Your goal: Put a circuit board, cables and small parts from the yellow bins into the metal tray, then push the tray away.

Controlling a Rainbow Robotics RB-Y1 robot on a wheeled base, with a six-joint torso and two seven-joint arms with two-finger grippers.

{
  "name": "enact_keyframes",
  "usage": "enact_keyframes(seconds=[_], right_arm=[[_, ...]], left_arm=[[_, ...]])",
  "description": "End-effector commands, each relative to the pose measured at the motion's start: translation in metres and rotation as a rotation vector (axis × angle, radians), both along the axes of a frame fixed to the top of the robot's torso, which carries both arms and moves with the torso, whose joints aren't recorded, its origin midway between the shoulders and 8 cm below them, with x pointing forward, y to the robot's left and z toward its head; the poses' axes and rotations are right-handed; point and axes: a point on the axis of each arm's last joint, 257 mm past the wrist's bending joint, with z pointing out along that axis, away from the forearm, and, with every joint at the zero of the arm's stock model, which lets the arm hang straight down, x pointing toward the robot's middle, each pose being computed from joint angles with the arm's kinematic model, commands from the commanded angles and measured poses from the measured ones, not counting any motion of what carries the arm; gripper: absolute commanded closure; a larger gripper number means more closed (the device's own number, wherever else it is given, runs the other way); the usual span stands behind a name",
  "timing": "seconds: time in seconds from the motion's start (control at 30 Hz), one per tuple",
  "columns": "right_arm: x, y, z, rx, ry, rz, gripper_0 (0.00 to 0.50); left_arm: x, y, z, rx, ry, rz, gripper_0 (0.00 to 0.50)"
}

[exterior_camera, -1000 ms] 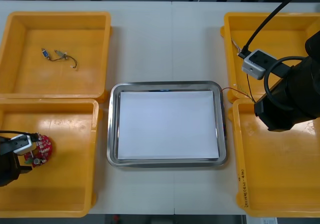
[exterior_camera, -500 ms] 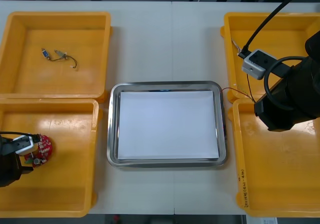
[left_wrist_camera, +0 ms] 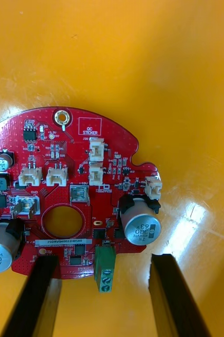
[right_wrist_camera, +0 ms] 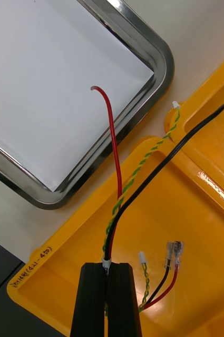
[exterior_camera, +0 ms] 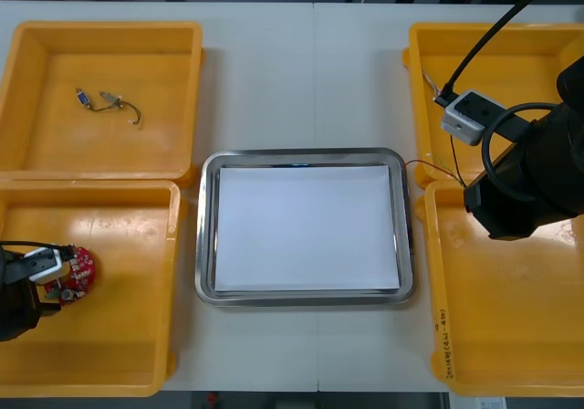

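Spanning the front view, the light tabletop [exterior_camera: 301, 71] carries four yellow bins [exterior_camera: 100, 153], two at each side. The metal tray [exterior_camera: 206, 235] lies between them, white inside.

The right arm [exterior_camera: 529, 185] hangs over the right-hand pair of bins, above the wall where the two meet. Its right pincer [right_wrist_camera: 108, 268] is pressed together on a bundle of cables [right_wrist_camera: 117, 210]: one red, one twisted green and yellow, one black. All three lead out from between the fingers above the near right bin. The red one curves away, and its free end shows against the tray's white inside, near a corner. The black one reaches across the wall toward the far right bin. Short ends with small connectors hang just beside the fingers.

The left pincer [left_wrist_camera: 102, 263] is down in the near left bin, fingers spread. One stands at each side of the near edge of the round red circuit board [left_wrist_camera: 69, 174], which lies flat on the bin floor. I cannot tell whether either finger touches it.

Small metal parts [exterior_camera: 84, 98] lie in the far left bin, with a thin dark wire [exterior_camera: 130, 110] just beside them.
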Motion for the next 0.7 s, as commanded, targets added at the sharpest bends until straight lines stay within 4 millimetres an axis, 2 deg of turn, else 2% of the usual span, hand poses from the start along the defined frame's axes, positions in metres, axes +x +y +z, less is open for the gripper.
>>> enact_keyframes(seconds=[0.03, 0.7], right_arm=[[-0.0004, 0.0017, 0.0094, -0.026, -0.032, 0.029, 0.500], [-0.0011, 0.0045, 0.0088, -0.020, -0.030, 0.034, 0.500]], left_arm=[[0.0087, -0.0054, 0.0023, 0.005, -0.029, -0.028, 0.500], [0.0104, -0.0067, 0.0045, 0.005, -0.032, -0.030, 0.500]])
